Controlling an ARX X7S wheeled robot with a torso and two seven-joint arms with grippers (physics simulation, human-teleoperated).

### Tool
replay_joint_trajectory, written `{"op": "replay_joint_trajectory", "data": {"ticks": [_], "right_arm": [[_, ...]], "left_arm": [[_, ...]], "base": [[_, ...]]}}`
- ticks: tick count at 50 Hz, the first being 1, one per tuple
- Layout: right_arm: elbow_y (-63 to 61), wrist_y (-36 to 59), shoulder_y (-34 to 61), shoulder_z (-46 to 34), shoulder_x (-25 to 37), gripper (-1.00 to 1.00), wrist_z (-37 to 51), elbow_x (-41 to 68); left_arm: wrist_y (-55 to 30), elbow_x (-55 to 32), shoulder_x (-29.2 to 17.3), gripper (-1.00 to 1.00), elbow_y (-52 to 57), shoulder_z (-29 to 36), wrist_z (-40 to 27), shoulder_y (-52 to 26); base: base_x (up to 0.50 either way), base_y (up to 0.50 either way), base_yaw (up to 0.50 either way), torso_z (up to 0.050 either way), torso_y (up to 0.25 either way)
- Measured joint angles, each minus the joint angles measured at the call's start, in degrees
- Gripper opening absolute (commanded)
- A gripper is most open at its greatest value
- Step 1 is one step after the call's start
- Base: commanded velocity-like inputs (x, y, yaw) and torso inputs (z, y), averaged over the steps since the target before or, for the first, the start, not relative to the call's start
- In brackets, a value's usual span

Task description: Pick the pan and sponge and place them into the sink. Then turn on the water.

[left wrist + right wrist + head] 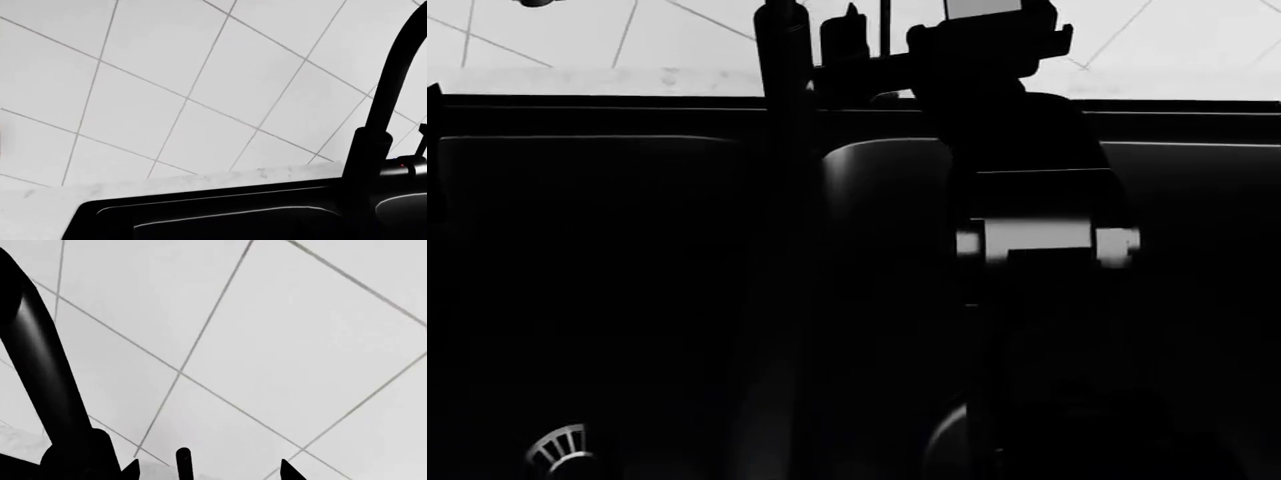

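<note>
The black sink [587,120] fills the head view, and its rim [200,197] also shows in the left wrist view under the tiled wall. The tall dark faucet [782,70] rises at its back edge, with its neck [40,365] close beside my right gripper. My right gripper [210,471] is open, and the thin faucet lever [183,465] stands between its two fingertips without touching either. My right arm [1028,200] reaches over the sink to the faucet. I cannot make out the pan or the sponge in the dark basins. No water shows. My left gripper's jaws are out of view.
A round silver drain strainer [561,452] lies low in the left basin. A pale marble counter strip [200,180] runs behind the sink below the white wall tiles [200,75]. The faucet neck [387,100] curves up close to the right wrist camera.
</note>
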Motion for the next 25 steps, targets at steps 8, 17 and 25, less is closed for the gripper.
{"op": "replay_joint_trajectory", "data": {"ticks": [8,17,25], "right_arm": [[0.0,0.1,0.6,-0.4,0.0,1.0,0.1,0.3],[0.0,0.2,1.3,-1.2,0.0,1.0,0.3,1.0],[0.0,0.2,1.8,-1.7,0.0,1.0,0.4,1.5]], "left_arm": [[0.6,0.2,-0.1,1.0,0.3,-0.2,0.0,0.5],[1.4,0.5,-0.1,1.0,0.6,-0.3,0.3,0.8],[1.8,0.7,-0.2,1.0,0.7,-0.3,0.5,1.0]], "base": [[0.0,0.0,0.0,0.019,-0.108],[0.0,0.0,0.0,0.019,-0.108],[0.0,0.0,0.0,0.019,-0.104]]}}
